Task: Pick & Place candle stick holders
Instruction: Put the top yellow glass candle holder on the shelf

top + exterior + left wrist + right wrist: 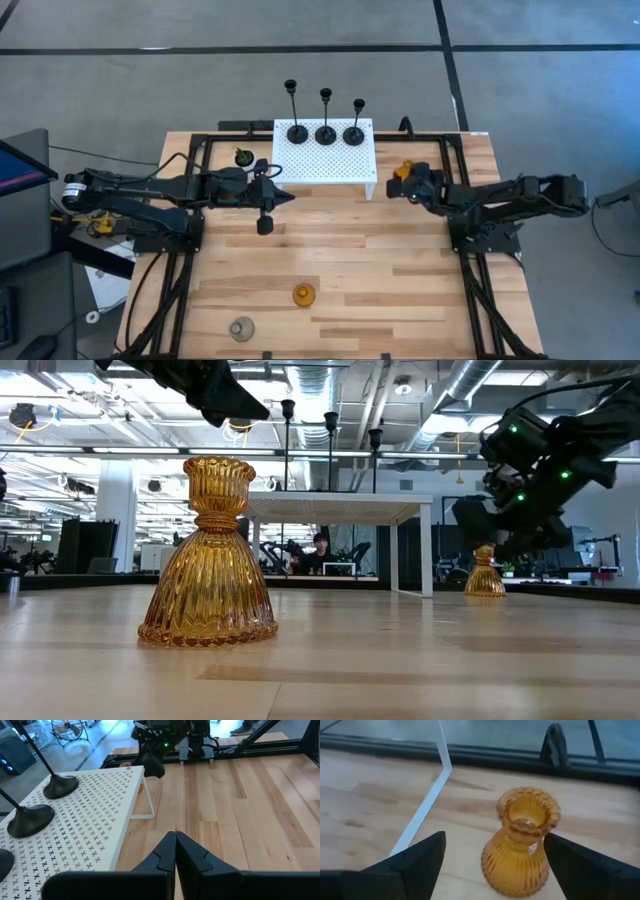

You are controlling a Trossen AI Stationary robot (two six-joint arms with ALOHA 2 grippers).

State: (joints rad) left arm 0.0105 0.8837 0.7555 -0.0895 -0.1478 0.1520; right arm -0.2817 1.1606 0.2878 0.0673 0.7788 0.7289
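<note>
While the left gripper [287,197] hangs with its fingers pressed together over bare wood just beside the white perforated stand [325,160], the right gripper [492,857] reaches in low with its fingers spread wide either side of an amber holder [521,842], not touching it, near the stand's leg at the table's far right. Three black holders [325,130] stand on the stand. Another amber holder [304,295] and a clear-grey holder [241,327] sit near the front edge, open planks between
</note>
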